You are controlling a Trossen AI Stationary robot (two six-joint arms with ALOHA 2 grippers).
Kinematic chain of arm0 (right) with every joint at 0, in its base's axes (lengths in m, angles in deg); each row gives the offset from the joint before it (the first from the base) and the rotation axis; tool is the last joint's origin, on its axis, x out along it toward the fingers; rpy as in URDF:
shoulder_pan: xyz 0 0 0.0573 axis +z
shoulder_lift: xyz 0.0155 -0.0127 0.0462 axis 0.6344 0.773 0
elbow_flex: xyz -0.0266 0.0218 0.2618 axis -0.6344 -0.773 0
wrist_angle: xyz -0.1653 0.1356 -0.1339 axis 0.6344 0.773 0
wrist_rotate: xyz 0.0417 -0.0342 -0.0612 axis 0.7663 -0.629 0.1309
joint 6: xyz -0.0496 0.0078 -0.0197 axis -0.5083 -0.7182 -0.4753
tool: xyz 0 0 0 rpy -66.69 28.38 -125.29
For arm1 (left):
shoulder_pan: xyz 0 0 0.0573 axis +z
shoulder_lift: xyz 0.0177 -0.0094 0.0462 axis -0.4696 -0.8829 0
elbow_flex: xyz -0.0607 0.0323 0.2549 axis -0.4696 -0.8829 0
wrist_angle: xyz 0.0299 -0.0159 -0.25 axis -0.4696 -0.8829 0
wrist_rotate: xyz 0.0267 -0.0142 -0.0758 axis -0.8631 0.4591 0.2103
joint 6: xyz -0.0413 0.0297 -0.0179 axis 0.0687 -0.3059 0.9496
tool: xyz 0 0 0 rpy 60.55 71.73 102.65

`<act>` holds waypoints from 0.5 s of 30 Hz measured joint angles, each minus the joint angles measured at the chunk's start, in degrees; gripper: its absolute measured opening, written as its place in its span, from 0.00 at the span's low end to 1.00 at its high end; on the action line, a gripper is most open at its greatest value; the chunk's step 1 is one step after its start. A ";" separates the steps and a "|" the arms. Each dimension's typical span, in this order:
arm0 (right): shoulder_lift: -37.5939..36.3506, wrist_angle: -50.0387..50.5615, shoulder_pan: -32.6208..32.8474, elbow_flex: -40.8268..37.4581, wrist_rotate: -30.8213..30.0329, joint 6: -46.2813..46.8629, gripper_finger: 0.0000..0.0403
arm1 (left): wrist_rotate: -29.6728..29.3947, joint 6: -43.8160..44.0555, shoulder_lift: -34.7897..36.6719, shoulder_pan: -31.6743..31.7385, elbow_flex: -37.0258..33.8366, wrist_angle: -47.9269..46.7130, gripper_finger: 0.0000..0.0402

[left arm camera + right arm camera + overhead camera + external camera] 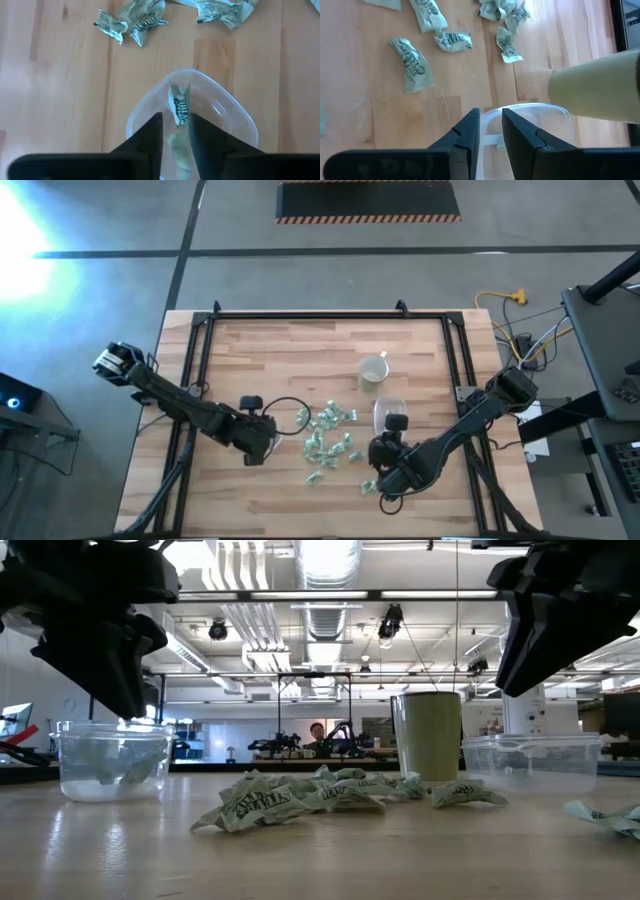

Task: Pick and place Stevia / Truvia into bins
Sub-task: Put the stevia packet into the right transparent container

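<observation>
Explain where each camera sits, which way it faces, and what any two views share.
High view: overhead, straight down on the table; both arms show.
Low view: table-top height, looking level past the packets into the room; arms hang from above.
Left wrist view: above the round tub, left gripper open, a packet between its tips.
Right wrist view: above the rectangular tub, right gripper beside the mug.
The mug shows in the high view too.

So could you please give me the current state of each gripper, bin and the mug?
left gripper: open, above the round bin, a packet between its fingers.
right gripper: slightly parted, a packet between its fingers, over the rectangular bin.
round bin: upright, packets inside.
rectangular bin: upright, contents unclear.
mug: upright.
loose packets: scattered on the table.
</observation>
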 joint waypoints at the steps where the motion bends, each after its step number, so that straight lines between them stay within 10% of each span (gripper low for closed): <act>1: 0.00 -0.52 0.00 0.00 0.00 -0.17 0.18 | 0.09 0.52 0.00 0.00 -0.02 -0.02 0.22; 15: 0.00 -25.17 -1.36 -1.09 11.04 -21.09 0.18 | 1.90 0.27 1.90 -0.09 1.58 -0.72 0.27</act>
